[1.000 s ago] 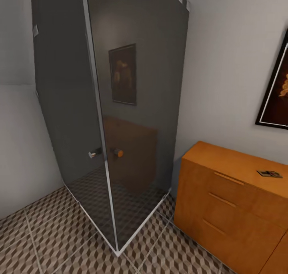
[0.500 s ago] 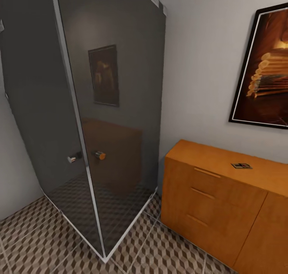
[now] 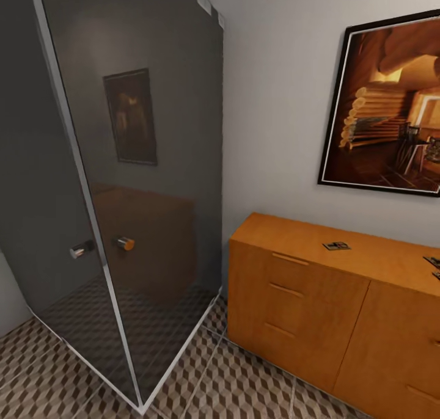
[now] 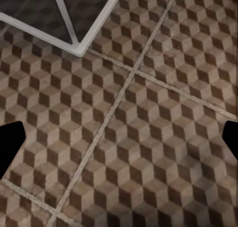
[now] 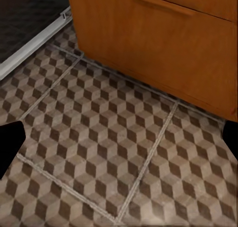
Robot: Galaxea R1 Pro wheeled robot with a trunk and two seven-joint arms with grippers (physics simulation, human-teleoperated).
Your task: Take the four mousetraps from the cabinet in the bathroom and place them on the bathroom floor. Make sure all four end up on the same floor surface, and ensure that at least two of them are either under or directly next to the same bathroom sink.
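The orange-brown cabinet (image 3: pixel 318 297) stands against the white wall at the right, drawers closed. One small dark mousetrap (image 3: pixel 337 246) lies flat on its top, and two more mousetraps (image 3: pixel 433 262) lie at the picture's right edge, partly cut off. The cube-pattern bathroom floor (image 3: pixel 244 382) runs in front. In the left wrist view my left gripper (image 4: pixel 119 142) is open, its dark fingertips (image 4: pixel 10 147) wide apart over bare tiles. The right gripper (image 5: pixel 119 142) is open too, above the tiles just before the cabinet's lowest drawer (image 5: pixel 163 33).
A smoky dark glass shower enclosure (image 3: pixel 110 181) with a metal frame and round knobs (image 3: pixel 125 243) takes up the left, its corner (image 4: pixel 79 48) reaching onto the floor near me. A framed picture (image 3: pixel 385 107) hangs above the cabinet.
The head view has swung to the right: the shower has slid left, and more of the cabinet top, the framed picture and further mousetraps have come into the picture.
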